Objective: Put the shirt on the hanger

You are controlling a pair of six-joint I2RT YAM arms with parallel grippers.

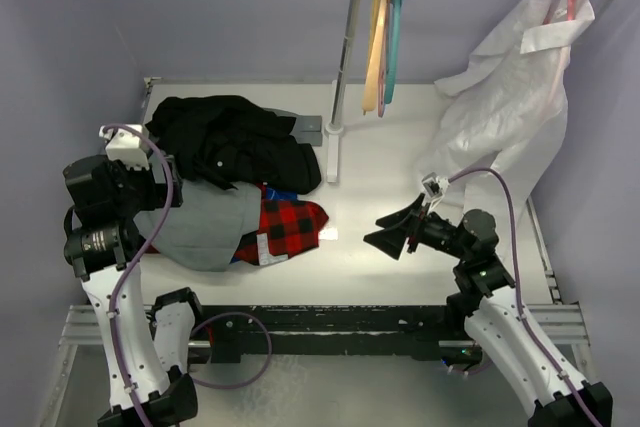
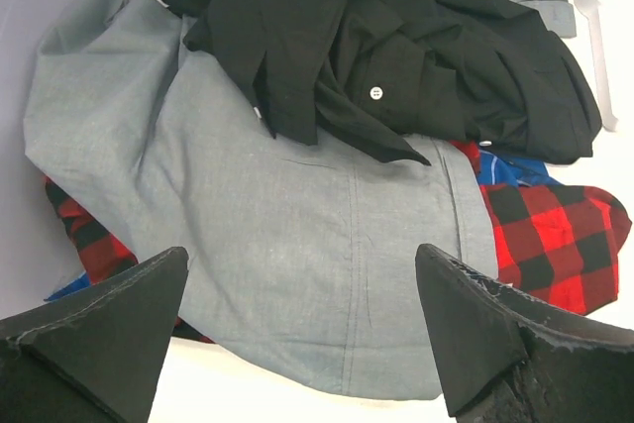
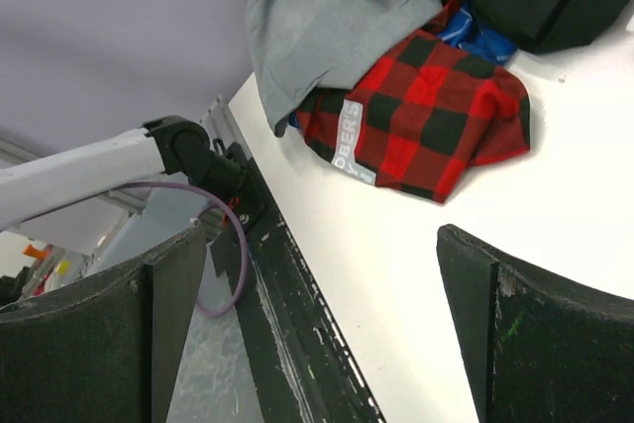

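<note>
The black shirt [image 1: 232,139] lies crumpled at the table's back left, on top of a pile of clothes; its collar and white buttons show in the left wrist view [image 2: 396,56]. My left gripper [image 1: 160,187] hovers over the pile's near left side, open [image 2: 302,329], with mostly grey cloth below its fingers. My right gripper [image 1: 385,232] hangs over the bare table to the right of the pile, open and empty [image 3: 317,314], pointing left. I can make out hangers on the rack at the back.
A grey shirt [image 1: 200,225] and red-and-black plaid cloth [image 1: 292,227] lie under the black shirt, with some blue fabric [image 2: 507,167] between. A rack pole [image 1: 343,57] stands behind, carrying orange and teal hangers [image 1: 385,32] and a white garment [image 1: 515,87]. A metal rail [image 1: 330,322] edges the table's front.
</note>
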